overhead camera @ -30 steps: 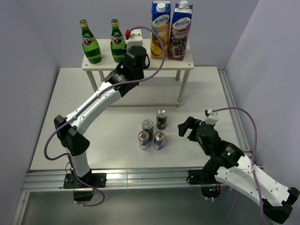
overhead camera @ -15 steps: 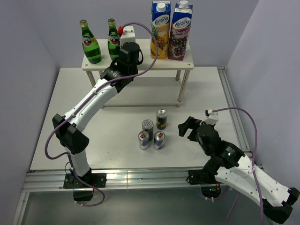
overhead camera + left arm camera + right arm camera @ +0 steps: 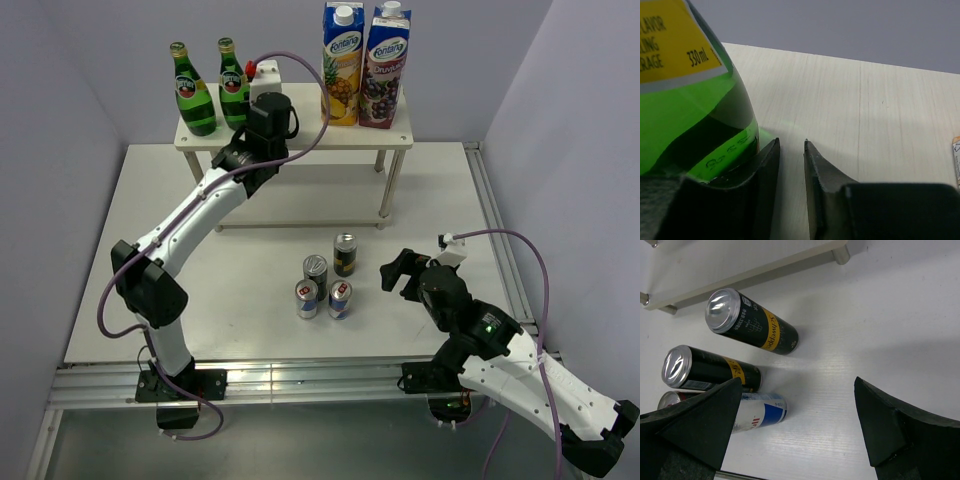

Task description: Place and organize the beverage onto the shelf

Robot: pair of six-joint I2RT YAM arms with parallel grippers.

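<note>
careful: your left fingers (image 3: 765, 170), shut to a thin slit and holding nothing, touch the green bottle (image 3: 685, 110) at their 9 o'clock on the shelf (image 3: 360, 137) top; push hard and it may topple into its twin (image 3: 193, 95); right fingers (image 3: 705, 415) gape empty; four cans (image 3: 325, 280) stand on the desk (image 3: 420, 200).

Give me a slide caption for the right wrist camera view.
Open right gripper facing two dark slim cans and a blue-silver can on the white table, shelf beyond.
</note>
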